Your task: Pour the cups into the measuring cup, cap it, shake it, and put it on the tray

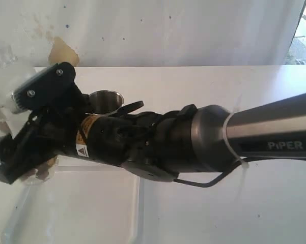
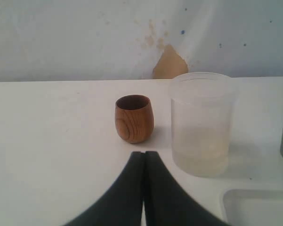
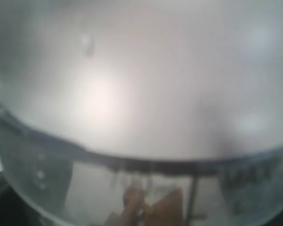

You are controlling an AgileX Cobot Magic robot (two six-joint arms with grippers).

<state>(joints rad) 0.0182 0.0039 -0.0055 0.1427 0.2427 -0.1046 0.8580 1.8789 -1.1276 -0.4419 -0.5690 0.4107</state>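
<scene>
white tabletop point(image 2: 52, 141) under a wooden cup point(image 2: 134, 118), stained wall point(image 2: 75, 37) behind (tan patch point(image 2: 170, 63))

The black arm point(image 1: 142, 145) with a grey PiPER-lettered tube point(image 1: 275, 134) bears a white cable tie point(image 1: 232, 133), black cable point(image 1: 206, 183) and seemingly a yellow warning label point(image 1: 83, 138).

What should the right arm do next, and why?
Probably lower the measuring cup onto the tray, then release: the right gripper holds it by the tray's corner, brown wooden cup visible through it. It does not rest there yet.
</scene>
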